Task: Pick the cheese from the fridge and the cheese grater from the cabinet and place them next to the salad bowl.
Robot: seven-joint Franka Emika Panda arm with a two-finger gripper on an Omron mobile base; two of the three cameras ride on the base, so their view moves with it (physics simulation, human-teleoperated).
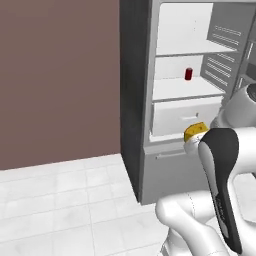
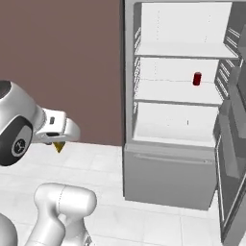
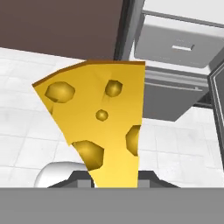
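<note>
Hand view: cheese [image 3: 103,127], holed yellow wedge, clamped at its narrow end between the jaws of the gripper [image 3: 114,181], outside the open fridge [image 3: 175,65]. Likely light, firm, slightly slick; grip flat faces.

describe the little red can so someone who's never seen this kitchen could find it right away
Start at the tall open fridge against the brown wall. Inside, on the middle white shelf just above the drawer, toward the right, stands the red can. It is small, upright and dark red, unlike the yellow holed cheese held in the robot's tool outside the fridge.
</note>
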